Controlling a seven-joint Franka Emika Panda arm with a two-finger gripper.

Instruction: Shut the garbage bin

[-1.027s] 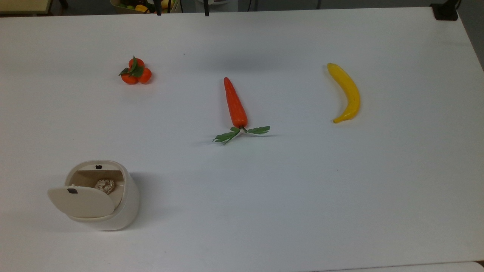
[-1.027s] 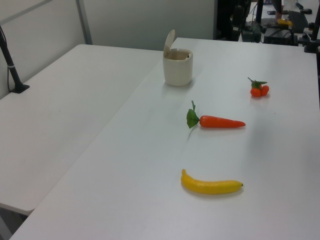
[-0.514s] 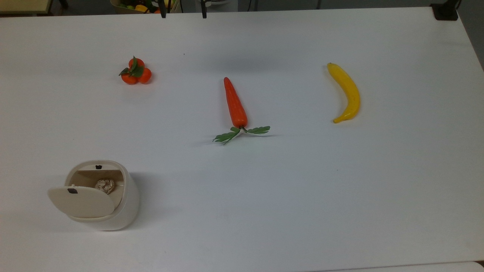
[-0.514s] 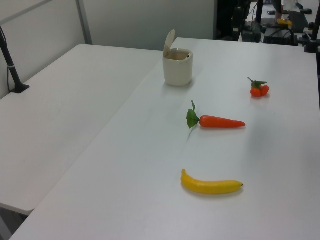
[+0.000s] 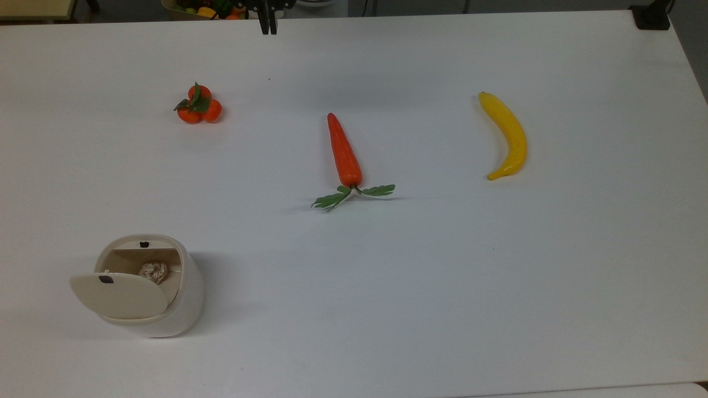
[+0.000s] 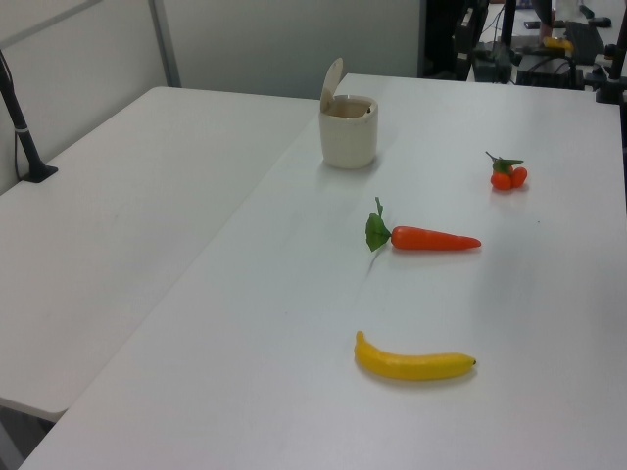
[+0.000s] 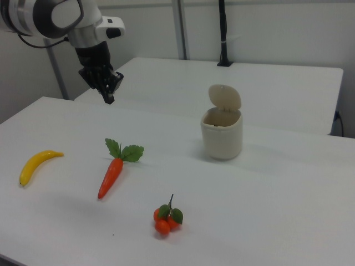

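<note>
The cream-white garbage bin (image 5: 166,309) stands near the top view's lower left corner with its flat hinged lid (image 5: 119,296) swung up and open. A crumpled brownish wad (image 5: 154,271) lies inside. The bin (image 6: 349,137) sits at the far end of the table in the left view, and the bin (image 7: 222,136) with its raised lid (image 7: 224,98) is at centre right in the right view. My gripper (image 5: 268,27) hangs at the top view's upper edge, fingers together, holding nothing. The gripper (image 7: 109,98) is high above the table, well to the right view's left of the bin.
A carrot (image 5: 344,152) lies mid-table, a banana (image 5: 506,135) to the top view's right, a cluster of small oranges (image 5: 199,105) to its upper left. A second white table (image 6: 118,225) adjoins. A black post (image 7: 223,33) stands behind the bin.
In the top view my fingers, wide apart a second ago, have come together. The bin, its lid and the fruit have not moved.
</note>
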